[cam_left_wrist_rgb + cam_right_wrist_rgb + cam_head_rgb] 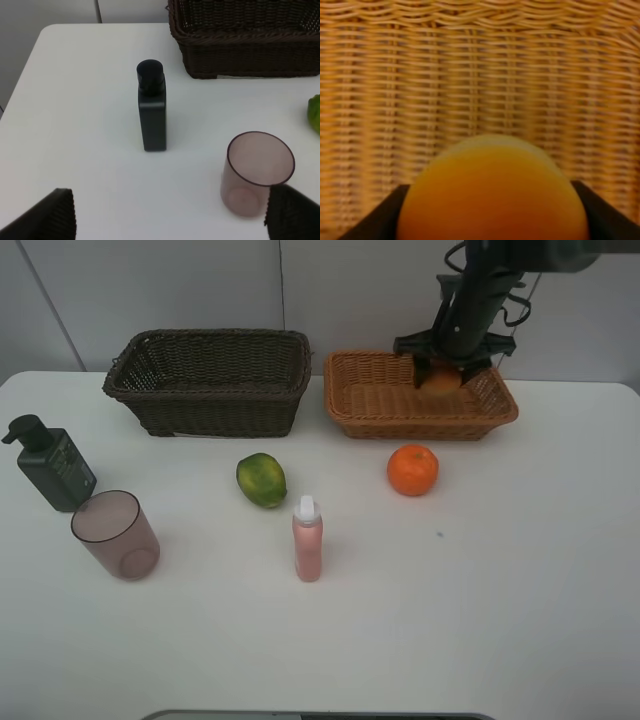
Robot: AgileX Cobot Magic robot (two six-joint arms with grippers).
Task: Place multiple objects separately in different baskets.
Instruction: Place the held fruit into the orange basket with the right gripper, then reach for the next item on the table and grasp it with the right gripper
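My right gripper (443, 373) is shut on the red-yellow fruit (492, 195) and holds it low inside the orange-tan basket (380, 405); its weave (470, 75) fills the right wrist view. The dark brown basket (210, 380) stands to its left. On the table are the orange (413, 469), the green fruit (261, 480), the pink bottle (307, 540), the dark green pump bottle (55, 465) and the mauve cup (115, 533). My left gripper (172, 220) is open and empty, short of the pump bottle (151, 112) and cup (257, 172).
The white table (480, 600) meets a pale wall behind the baskets. The dark basket's corner (245, 45) and the green fruit's edge (315, 112) show in the left wrist view. The table's left edge (20, 85) lies near the pump bottle.
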